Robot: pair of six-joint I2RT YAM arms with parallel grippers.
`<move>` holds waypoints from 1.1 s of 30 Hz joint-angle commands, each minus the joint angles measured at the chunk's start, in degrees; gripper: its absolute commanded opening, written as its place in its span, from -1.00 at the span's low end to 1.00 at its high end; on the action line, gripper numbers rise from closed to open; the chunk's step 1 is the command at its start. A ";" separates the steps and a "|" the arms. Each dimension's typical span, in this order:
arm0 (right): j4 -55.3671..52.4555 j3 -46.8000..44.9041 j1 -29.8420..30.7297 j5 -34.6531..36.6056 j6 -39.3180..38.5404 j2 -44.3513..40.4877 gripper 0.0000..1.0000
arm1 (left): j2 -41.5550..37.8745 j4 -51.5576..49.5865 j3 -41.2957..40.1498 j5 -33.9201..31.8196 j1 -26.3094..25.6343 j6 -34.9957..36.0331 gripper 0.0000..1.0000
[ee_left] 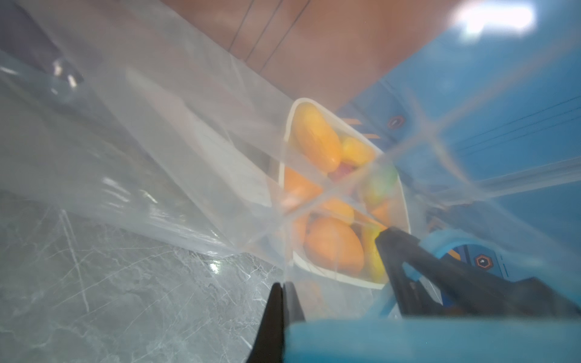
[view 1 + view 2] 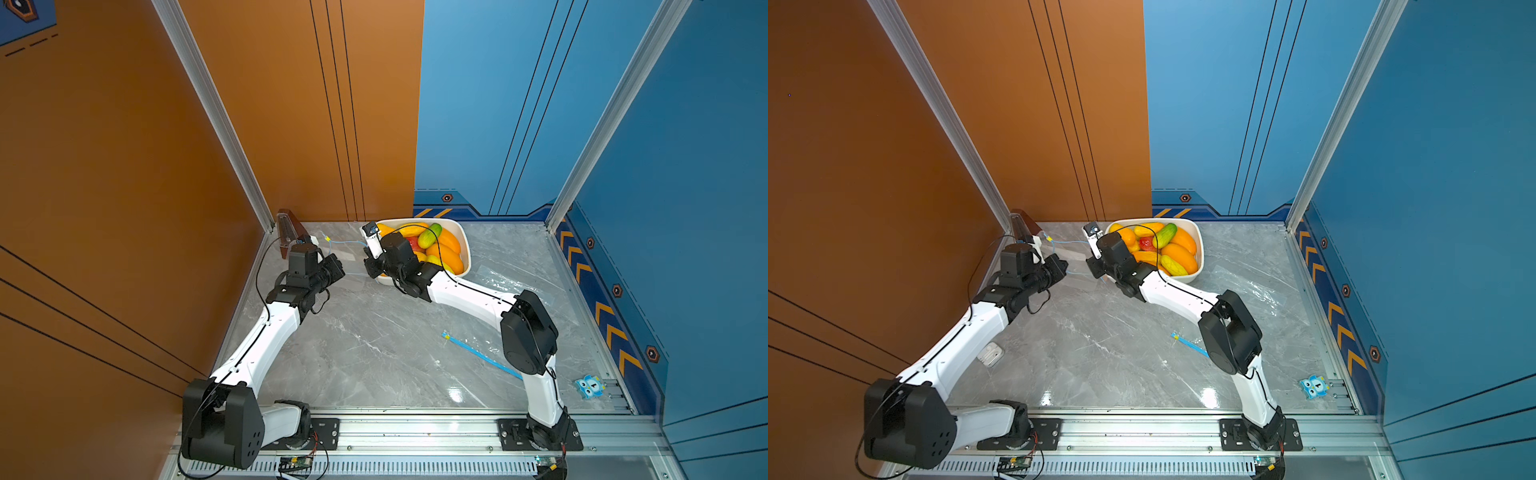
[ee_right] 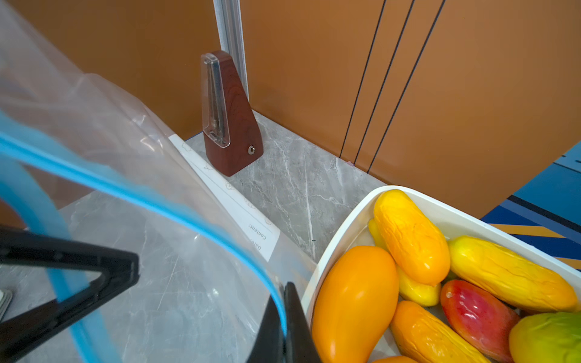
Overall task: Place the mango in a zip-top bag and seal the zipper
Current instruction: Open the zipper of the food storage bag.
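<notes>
A clear zip-top bag (image 2: 345, 254) with a blue zipper (image 3: 188, 220) hangs between my two grippers near the table's back left. My left gripper (image 1: 284, 284) is shut on the bag's plastic edge and also shows in both top views (image 2: 340, 272) (image 2: 1061, 270). My right gripper (image 3: 287, 284) is shut on the blue zipper rim, right beside the white bowl (image 3: 440, 201). The mouth gapes between the two grips, and I see nothing inside the bag. Several mangoes lie in the bowl, among them an orange mango (image 3: 355, 298) (image 2: 446, 253) nearest my right gripper (image 2: 370, 269).
A brown metronome (image 2: 289, 230) stands in the back left corner behind the bag. Another clear bag (image 2: 511, 282) lies flat to the right of the bowl. A blue zipper strip (image 2: 478, 353) lies by the right arm, and a blue owl toy (image 2: 590, 386) sits front right.
</notes>
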 commanded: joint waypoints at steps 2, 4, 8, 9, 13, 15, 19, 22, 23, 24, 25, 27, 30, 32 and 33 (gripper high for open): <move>-3.55 2.98 -0.07 5.76 6.01 -2.72 -1.00 | -0.96 -8.27 3.68 1.53 1.30 3.37 -1.00; -5.99 3.45 0.34 7.89 12.42 -3.74 -1.00 | -0.04 -11.29 7.70 1.75 1.16 4.15 -1.00; -7.24 1.30 3.90 15.88 19.11 -6.09 -1.00 | 3.22 -23.69 19.00 -2.69 -1.40 8.69 -1.00; -6.50 -0.05 4.62 19.62 21.08 -6.59 -1.00 | 3.92 -27.05 21.79 -3.82 -1.81 10.06 -1.00; -5.84 -3.74 4.87 27.95 29.36 -7.80 -1.00 | 3.92 -33.83 27.48 -5.66 -0.39 13.12 -1.00; -8.99 -4.21 4.38 31.39 33.62 -8.12 -1.00 | 3.92 -35.93 29.09 -6.60 -0.44 14.34 -1.00; -11.35 -6.21 3.71 32.06 34.38 -8.79 -1.00 | 4.68 -35.93 26.98 -5.94 -1.76 15.04 -1.00; -15.52 -6.39 2.32 29.51 33.63 -8.37 -1.00 | 4.64 -36.01 24.39 -7.96 -3.24 15.91 -1.00; -16.78 -6.39 1.68 28.28 33.38 -8.05 -1.00 | 4.31 -36.00 23.38 -8.57 -3.19 16.08 -1.00; -17.54 -6.41 0.99 25.95 33.27 -7.75 -1.00 | 4.15 -35.96 22.61 -9.11 -3.23 16.30 -1.00; -17.30 -6.40 0.46 21.97 32.09 -7.57 -0.99 | 4.15 -35.94 22.21 -9.59 -3.31 16.31 -1.00; -16.57 -5.42 -0.04 11.58 28.44 -6.43 -0.76 | 5.18 -35.79 22.06 -9.54 -4.08 16.17 -1.00; -16.51 -2.66 -0.78 -1.36 24.79 -5.43 -0.31 | 7.60 -35.77 22.62 -9.65 -5.27 16.26 -1.00; -17.04 -2.11 -2.29 -8.40 24.20 -5.89 0.21 | 8.49 -35.75 22.87 -9.98 -5.19 16.43 -1.00; -17.26 -1.89 -3.44 -13.23 23.85 -6.27 0.26 | 8.81 -35.80 23.13 -9.97 -4.89 16.68 -1.00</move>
